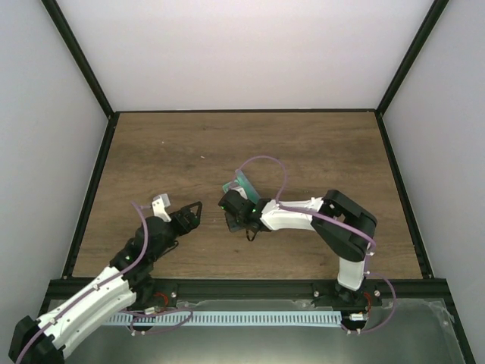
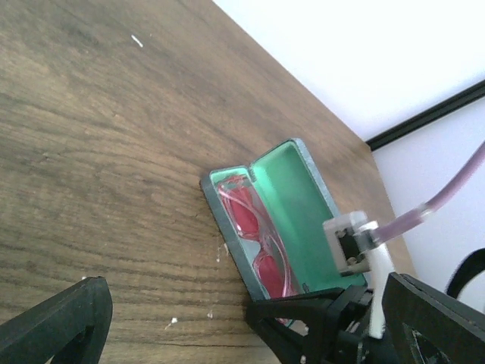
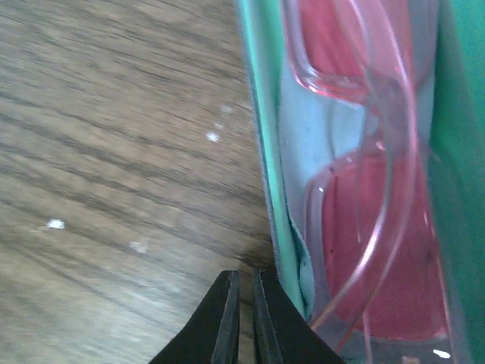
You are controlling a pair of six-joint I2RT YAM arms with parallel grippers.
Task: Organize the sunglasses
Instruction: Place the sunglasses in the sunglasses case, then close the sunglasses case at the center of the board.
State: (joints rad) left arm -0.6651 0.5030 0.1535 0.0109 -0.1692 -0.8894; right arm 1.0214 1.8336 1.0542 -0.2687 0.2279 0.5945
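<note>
Red translucent lenses on a thin, nearly clear frame: the sunglasses (image 2: 258,235) lie inside the grey-blue rectangular case (image 2: 299,182) with the mint-green lining. Its lid is swung open, and a light blue cloth (image 3: 299,189) lies under the lenses. The case sits on the brown wood-grain worktop (image 1: 303,144), near the middle, in front of my right arm.

My right end effector (image 3: 244,282) is clenched, with only a thin slit between the tips and nothing in it that I can see. It hovers low, just beside the case's near rim. My left end effector (image 1: 195,214) is released, fingers spread wide, and stands apart from the case on its left side, holding nothing.

I judge the packing done and the lid the remaining step. That is where it could go wrong:

- Nothing braces the case, so a push on the lid or rim from my right tips could skid it across the smooth wood or spin it.
- One clear temple arm curves up near the rim. If it rides above the edge when the lid drops, it could be pinched or bent.
- Clenched tips can only nudge, so the lid might slip off them and snap down.
</note>
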